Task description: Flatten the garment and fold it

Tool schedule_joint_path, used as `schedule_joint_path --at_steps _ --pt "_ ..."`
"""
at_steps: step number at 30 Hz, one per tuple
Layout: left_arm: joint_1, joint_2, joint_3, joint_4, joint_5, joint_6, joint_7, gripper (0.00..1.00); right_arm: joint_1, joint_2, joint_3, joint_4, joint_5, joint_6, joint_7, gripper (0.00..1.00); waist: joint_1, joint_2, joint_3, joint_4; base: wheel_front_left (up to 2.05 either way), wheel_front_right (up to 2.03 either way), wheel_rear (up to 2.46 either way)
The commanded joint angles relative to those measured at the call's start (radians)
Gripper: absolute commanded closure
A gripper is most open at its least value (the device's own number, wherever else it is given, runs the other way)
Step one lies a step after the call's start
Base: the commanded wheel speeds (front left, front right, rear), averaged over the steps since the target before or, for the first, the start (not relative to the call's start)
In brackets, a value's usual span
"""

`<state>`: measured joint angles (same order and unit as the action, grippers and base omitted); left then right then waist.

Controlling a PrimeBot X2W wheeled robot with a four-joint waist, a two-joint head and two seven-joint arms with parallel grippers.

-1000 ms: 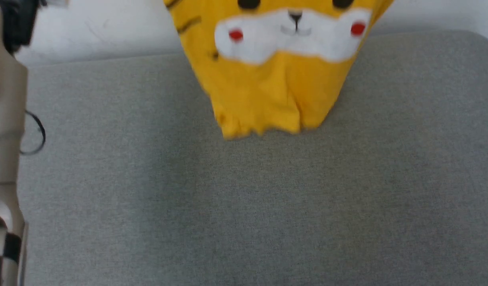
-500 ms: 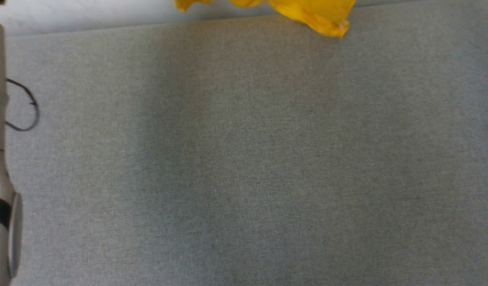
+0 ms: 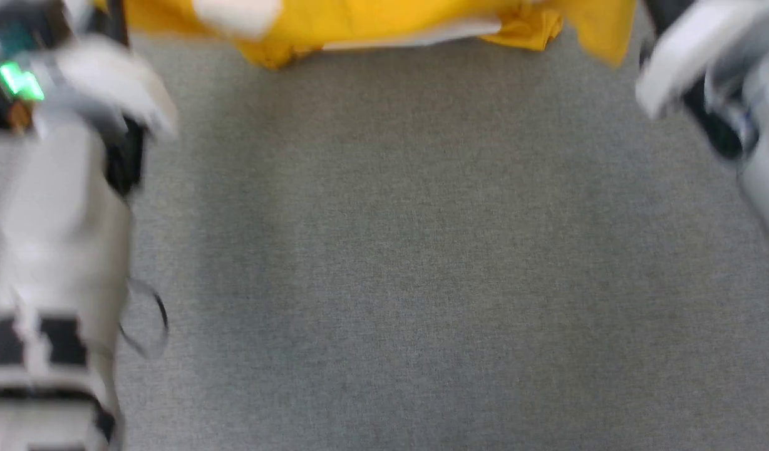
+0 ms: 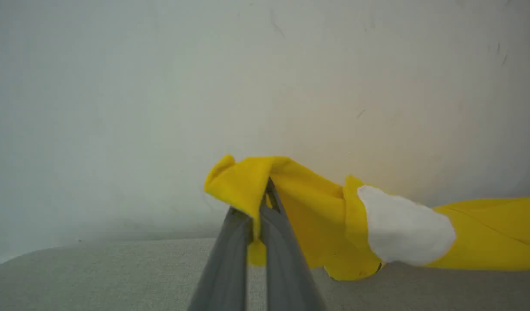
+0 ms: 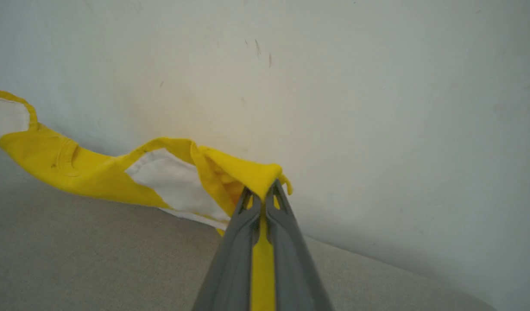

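— Both our jaws were clamped tight on the bright yellow short-sleeved fabric T-shirt.
— It had hung bunched a second earlier; by then it stretched between them, ready for laying flat.

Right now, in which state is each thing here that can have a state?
garment: held at two ends, strung sideways, bunched, neither flat nor folded.
left pincer: shut on the garment.
right pincer: shut on the garment.
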<state>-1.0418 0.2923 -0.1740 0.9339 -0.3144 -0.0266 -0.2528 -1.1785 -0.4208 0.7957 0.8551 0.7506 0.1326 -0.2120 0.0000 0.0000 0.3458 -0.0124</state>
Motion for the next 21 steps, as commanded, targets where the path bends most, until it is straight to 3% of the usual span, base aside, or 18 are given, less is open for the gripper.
schedule_joint_path --at_steps 1,5,10,13,21 --pt "0.080 -0.007 0.011 -0.032 -0.011 0.009 -0.007 1.00 0.057 -0.023 0.008 -0.030 0.016 -0.002 -0.015 1.00 0.0000 0.0000 -0.063 0.029 0.00 0.00 0.00" --pt "0.335 -0.016 0.060 -0.209 -0.033 0.038 -0.008 1.00 0.229 -0.079 0.003 -0.134 0.043 -0.002 -0.035 1.00 0.0000 0.0000 -0.132 0.032 0.00 0.00 0.00" --pt "0.681 -0.028 0.079 -0.448 -0.040 0.095 0.002 1.00 0.461 -0.139 -0.066 -0.234 -0.035 -0.002 -0.041 1.00 0.0000 0.0000 -0.220 0.026 0.00 0.00 0.00" --pt "0.805 -0.027 0.087 -0.547 -0.050 0.120 0.035 1.00 0.563 -0.136 -0.118 -0.286 -0.062 -0.002 -0.031 1.00 0.0000 0.0000 -0.246 0.020 0.00 0.00 0.00" --pt "1.229 -0.018 0.124 -0.933 -0.057 0.266 0.214 1.00 1.004 -0.064 -0.407 -0.562 -0.200 -0.002 0.139 1.00 0.0000 0.0000 -0.307 -0.002 0.00 0.00 0.00"
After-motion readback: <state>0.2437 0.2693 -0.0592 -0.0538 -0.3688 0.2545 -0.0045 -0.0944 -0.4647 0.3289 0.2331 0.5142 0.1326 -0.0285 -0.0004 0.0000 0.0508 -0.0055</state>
